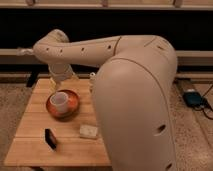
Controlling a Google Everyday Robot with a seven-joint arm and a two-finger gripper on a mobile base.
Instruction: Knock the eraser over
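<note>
The eraser (50, 138) is a small dark block standing upright near the front left of the wooden table (30, 125). My arm reaches left across the top of the view and bends down at the back of the table. The gripper (61, 81) hangs at the arm's end, just behind the orange bowl (71, 107). It is well behind the eraser and apart from it.
The orange bowl holds a white cup (59, 100). A pale whitish pad (89, 131) lies right of the eraser. A small white object (92, 76) stands at the table's back. My large body shell (135, 110) blocks the table's right side. A dark device with cables (192, 97) lies on the floor.
</note>
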